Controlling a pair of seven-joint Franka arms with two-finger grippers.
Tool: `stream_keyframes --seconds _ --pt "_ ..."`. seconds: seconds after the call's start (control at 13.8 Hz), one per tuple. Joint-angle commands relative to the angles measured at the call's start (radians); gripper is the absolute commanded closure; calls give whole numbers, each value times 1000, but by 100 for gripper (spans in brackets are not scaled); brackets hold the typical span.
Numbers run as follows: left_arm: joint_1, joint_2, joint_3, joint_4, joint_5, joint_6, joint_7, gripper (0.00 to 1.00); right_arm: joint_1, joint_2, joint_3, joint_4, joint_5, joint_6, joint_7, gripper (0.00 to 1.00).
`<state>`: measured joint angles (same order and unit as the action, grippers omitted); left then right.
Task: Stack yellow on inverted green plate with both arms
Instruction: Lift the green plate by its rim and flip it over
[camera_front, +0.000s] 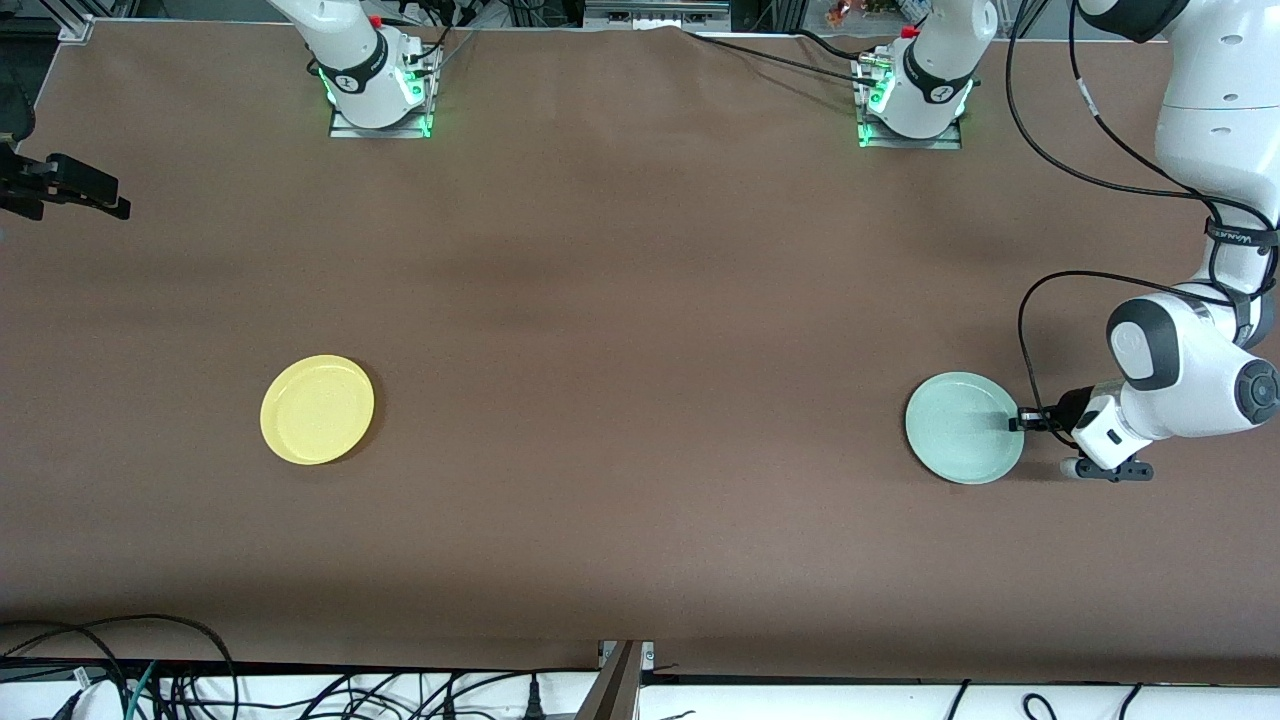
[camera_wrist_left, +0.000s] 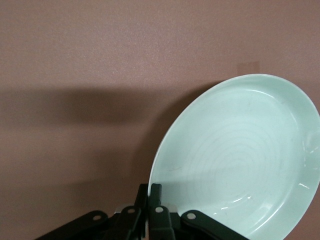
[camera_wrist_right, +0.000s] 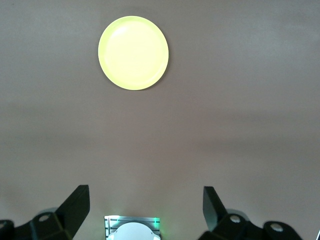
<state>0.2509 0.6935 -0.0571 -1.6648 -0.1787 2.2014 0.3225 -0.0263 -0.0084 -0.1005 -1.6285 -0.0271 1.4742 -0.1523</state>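
Note:
The green plate is at the left arm's end of the table. My left gripper is shut on its rim at the edge toward the left arm's end. In the left wrist view the green plate shows its hollow side with faint rings and looks tilted, with the rim pinched between the fingers. The yellow plate lies rim up on the table toward the right arm's end. It also shows in the right wrist view. My right gripper is open and empty, held high above the table; in the front view it is at the edge.
A brown cloth covers the whole table. The two arm bases stand along the table's edge farthest from the front camera. Cables hang below the table's near edge.

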Motion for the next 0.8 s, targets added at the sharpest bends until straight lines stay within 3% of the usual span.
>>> stream_keyframes --seconds 0.0,0.22,0.36,0.73 --pt "-5 -18 8 -3 -22 3 32 100 -7 2 2 10 6 -15 13 0" --pt "-39 -43 8 42 -21 -37 30 100 -9 5 -13 10 10 -15 13 0" --pt "-80 -43 8 133 -18 -115 30 100 -7 5 -18 9 12 -15 13 0" --pt "-254 -43 19 278 119 -141 20 100 -9 5 -25 7 13 -17 14 0"
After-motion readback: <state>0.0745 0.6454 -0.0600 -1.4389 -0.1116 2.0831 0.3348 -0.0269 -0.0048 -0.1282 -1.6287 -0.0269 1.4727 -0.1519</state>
